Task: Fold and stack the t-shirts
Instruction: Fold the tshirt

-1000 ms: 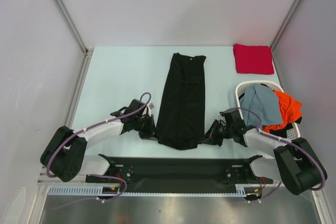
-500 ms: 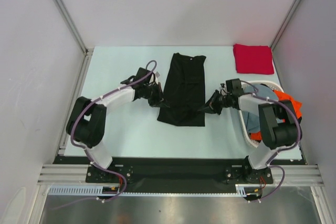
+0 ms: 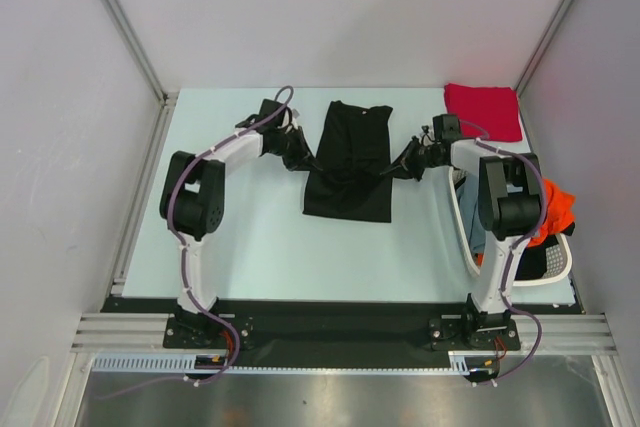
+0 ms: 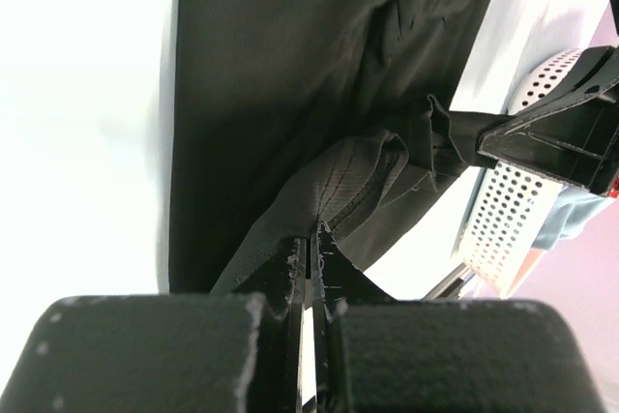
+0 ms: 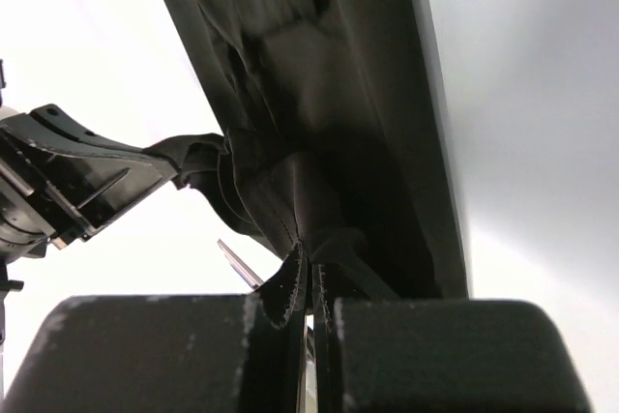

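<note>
Both arms now farther up table, black t-shirt hem carried along. Left gripper and right gripper each pinch hem corner. Shirt mid-table, fold underway. Next: lay hem at shirt's middle, release.

Bright even light, faint shadows, table glaring white (wrist views), left pincer blurred

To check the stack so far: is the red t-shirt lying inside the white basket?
No, the red t-shirt lies folded flat on the table, beyond the white basket.
</note>
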`<state>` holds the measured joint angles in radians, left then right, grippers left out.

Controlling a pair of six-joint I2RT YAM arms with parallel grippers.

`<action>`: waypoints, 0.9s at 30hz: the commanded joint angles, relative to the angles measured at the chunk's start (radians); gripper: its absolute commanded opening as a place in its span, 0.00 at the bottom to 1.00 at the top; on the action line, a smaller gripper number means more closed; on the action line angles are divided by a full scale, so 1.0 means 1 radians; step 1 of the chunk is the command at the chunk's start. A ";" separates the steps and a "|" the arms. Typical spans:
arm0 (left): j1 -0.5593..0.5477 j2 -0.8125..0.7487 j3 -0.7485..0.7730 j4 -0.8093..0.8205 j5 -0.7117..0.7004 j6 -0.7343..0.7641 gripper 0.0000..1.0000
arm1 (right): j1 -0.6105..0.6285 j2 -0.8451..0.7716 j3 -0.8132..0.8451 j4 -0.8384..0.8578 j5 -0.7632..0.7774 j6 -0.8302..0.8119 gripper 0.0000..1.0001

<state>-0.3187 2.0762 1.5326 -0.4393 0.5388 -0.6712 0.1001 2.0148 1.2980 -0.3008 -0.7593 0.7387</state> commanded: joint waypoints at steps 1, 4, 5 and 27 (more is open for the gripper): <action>0.020 0.039 0.076 -0.016 0.047 0.010 0.00 | -0.011 0.045 0.084 -0.052 -0.035 -0.024 0.00; 0.029 0.085 0.128 -0.029 0.067 0.013 0.00 | -0.014 0.082 0.127 -0.072 -0.037 -0.036 0.00; 0.027 0.093 0.142 -0.038 0.070 0.018 0.00 | -0.014 0.087 0.135 -0.075 -0.037 -0.036 0.00; -0.034 -0.119 0.129 -0.155 -0.173 0.363 0.36 | 0.033 -0.106 0.232 -0.315 0.243 -0.395 0.44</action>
<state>-0.3065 2.0232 1.7729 -0.6891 0.2512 -0.3531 0.0605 2.0144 1.6402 -0.7059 -0.4866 0.3756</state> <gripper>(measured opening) 0.361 0.439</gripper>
